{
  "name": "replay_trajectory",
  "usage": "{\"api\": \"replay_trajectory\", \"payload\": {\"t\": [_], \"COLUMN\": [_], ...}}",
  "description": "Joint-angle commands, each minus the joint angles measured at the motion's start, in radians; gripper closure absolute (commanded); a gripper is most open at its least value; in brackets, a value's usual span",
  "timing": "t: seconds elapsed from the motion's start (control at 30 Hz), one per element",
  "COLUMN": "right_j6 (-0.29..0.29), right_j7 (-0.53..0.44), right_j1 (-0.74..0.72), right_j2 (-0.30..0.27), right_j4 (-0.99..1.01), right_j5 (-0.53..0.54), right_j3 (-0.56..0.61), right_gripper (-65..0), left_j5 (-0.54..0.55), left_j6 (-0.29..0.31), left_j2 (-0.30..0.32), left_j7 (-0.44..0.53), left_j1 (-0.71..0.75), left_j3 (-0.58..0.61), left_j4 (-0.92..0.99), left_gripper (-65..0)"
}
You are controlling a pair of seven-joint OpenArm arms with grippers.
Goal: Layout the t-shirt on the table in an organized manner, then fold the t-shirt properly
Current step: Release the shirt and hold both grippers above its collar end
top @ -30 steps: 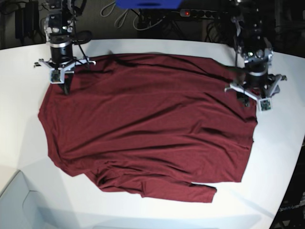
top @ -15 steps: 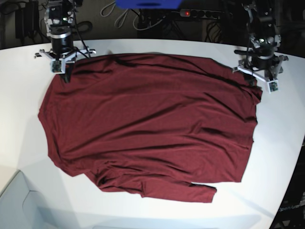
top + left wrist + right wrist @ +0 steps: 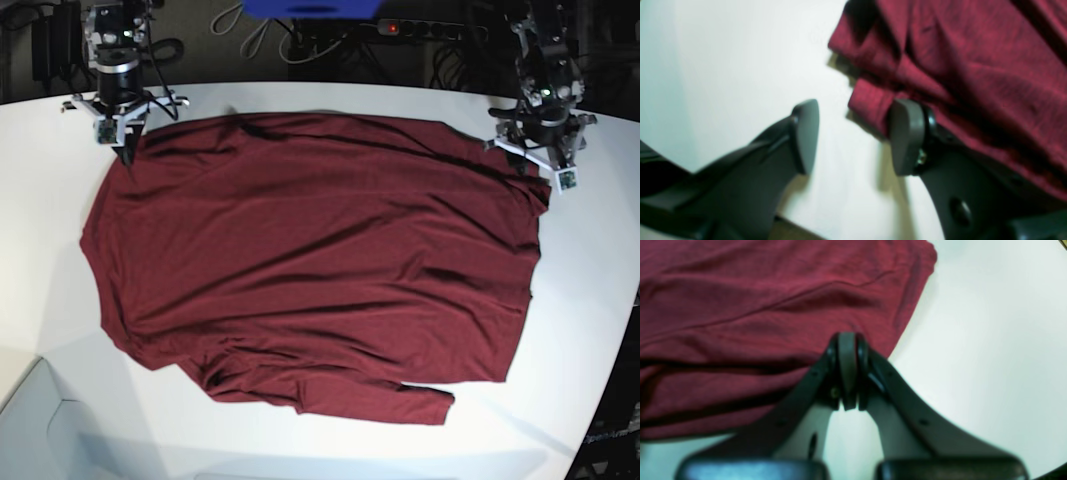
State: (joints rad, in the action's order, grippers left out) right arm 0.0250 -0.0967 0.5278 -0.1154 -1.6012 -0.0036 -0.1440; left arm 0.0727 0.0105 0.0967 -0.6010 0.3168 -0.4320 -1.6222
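Note:
The maroon t-shirt (image 3: 310,260) lies spread nearly flat on the white table (image 3: 60,250), with wrinkles along its near edge. My right gripper (image 3: 127,152) is at the shirt's far left corner. In the right wrist view it (image 3: 847,373) is shut above the edge of the shirt (image 3: 756,306). My left gripper (image 3: 532,168) is at the shirt's far right corner. In the left wrist view it (image 3: 855,136) is open, with one fingertip (image 3: 905,136) over the shirt's folded edge (image 3: 973,66) and the other over bare table (image 3: 740,66).
A power strip with a red light (image 3: 400,28), cables and a blue object (image 3: 310,8) lie behind the table's far edge. The table's curved edge runs down the right side (image 3: 615,340). A lower grey surface shows at the near left (image 3: 40,420).
Both arms moved toward the far edge, leaving the shirt as it was. The left gripper still stands open.

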Motion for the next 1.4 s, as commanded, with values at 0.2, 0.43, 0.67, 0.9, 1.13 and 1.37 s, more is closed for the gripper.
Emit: {"api": "replay_trajectory", "payload": {"t": [0.2, 0.43, 0.67, 0.9, 1.13, 1.37], "right_j6": [-0.004, -0.004, -0.004, -0.004, -0.004, -0.004], "right_j7": [-0.030, -0.030, -0.030, -0.030, -0.031, -0.031], "right_j1": [0.004, 0.005, 0.007, 0.021, 0.024, 0.024], "right_j2": [-0.005, -0.005, -0.005, 0.009, 0.029, 0.027], "right_j4": [-0.020, -0.020, -0.020, -0.018, -0.018, -0.018], "right_j5": [0.001, 0.001, 0.001, 0.003, 0.003, 0.003], "right_j3": [-0.024, -0.044, -0.044, -0.035, -0.036, -0.038], "right_gripper": [0.0, 0.0, 0.0, 0.0, 0.0, 0.0], "left_j5": [0.000, 0.006, 0.006, 0.005, 0.005, 0.005], "left_j6": [-0.004, -0.004, -0.004, -0.004, -0.004, -0.004], "left_j2": [0.018, 0.021, 0.015, -0.027, -0.027, -0.024], "left_j7": [0.023, 0.023, 0.022, 0.020, 0.019, 0.020], "left_j1": [-0.026, -0.012, 0.058, 0.141, 0.180, 0.230], "left_j3": [0.000, -0.006, -0.003, -0.005, -0.006, -0.008], "left_j4": [0.050, 0.047, -0.019, -0.157, -0.184, -0.277], "left_gripper": [-31.4, -7.1, 0.0, -0.1, -0.1, -0.1]}}
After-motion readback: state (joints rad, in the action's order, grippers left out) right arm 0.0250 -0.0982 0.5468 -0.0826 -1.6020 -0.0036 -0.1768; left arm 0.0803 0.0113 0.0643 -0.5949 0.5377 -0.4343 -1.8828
